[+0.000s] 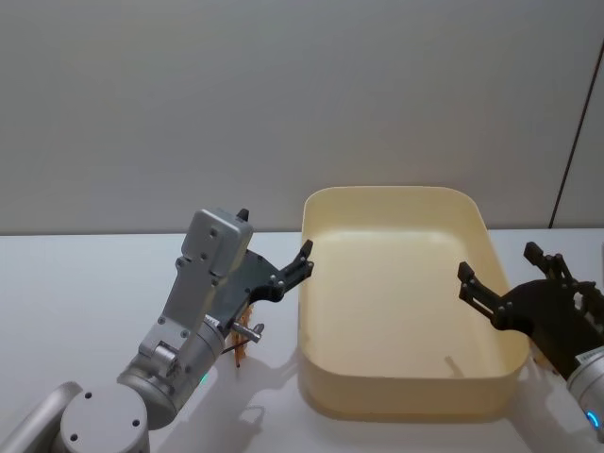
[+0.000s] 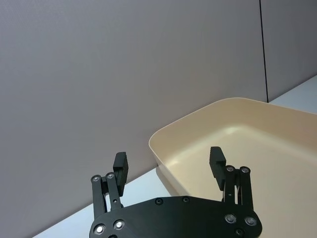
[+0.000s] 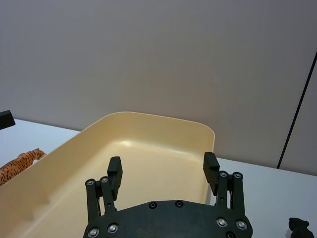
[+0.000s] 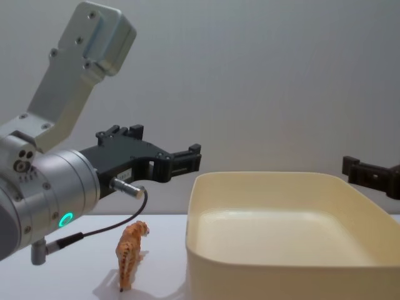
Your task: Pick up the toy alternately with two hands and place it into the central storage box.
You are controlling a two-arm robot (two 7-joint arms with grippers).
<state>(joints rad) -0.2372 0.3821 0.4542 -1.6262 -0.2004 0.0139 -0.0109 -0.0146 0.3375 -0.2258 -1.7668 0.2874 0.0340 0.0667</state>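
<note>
Left hand [image 2: 168,163] hovers open at the box's [image 1: 406,394] left rim, fingers wide apart. Right hand [image 3: 162,168] hangs open over the box's right rim. A tiger toy [image 4: 130,253] stands upright on the surface [image 1: 75,283] just left of the box, below the left hand. A small black toy [image 3: 298,228] sits on the surface right of the box.

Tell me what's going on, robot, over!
Left gripper open, raised beside storage box. Right gripper open, over box's right rim. Toy tiger standing on table, left of box. Path looks clear.
</note>
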